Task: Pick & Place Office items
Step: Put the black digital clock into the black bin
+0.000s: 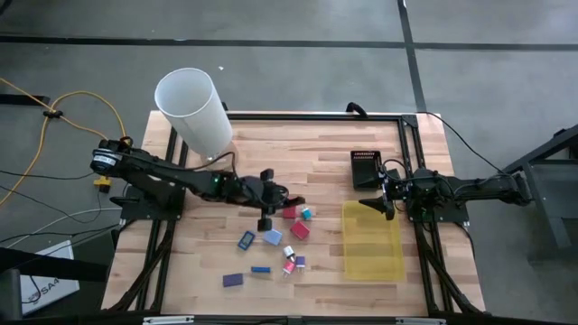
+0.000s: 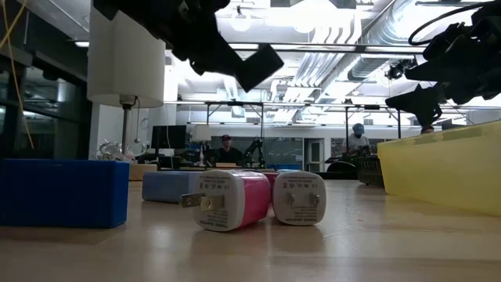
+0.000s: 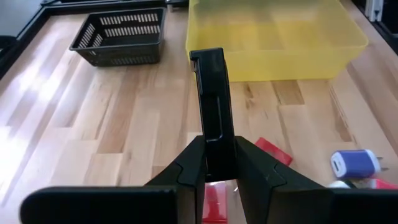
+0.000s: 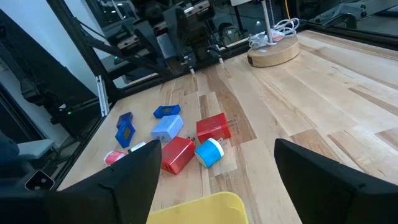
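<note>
White cylinder (image 1: 192, 110): a tall tube standing behind my left arm, well away from either set of fingers. I leave it alone.
Left gripper (image 1: 271, 194): the fingers are pinched on a slim black bar (image 3: 212, 99). The bar sticks straight out ahead of the fingertips, pointing toward the tray.
Black bar handling: I judge it stiff, light and smooth-sided. The grip is at one end, so it could pivot if I swing fast.
Office items (image 1: 275, 239): these are scattered on the wood just below and beyond my left fingertips, and well apart from the right fingers. A pink-and-white plug block (image 2: 231, 200) touches a white one (image 2: 299, 197).
Item handling: they look like small hard plastic blocks, light and a bit slick. I would pinch across the flat sides, not the prongs.
Black mesh basket (image 3: 121, 34): it sits ahead of the left fingers, beside the tray. I see nothing in it.
Yellow tray (image 1: 372, 262): a translucent tray just under the right fingers. I see nothing in it yet.
Right gripper (image 1: 384, 206): the fingers are spread wide, holding nothing, and hover at the tray's far edge.
</note>
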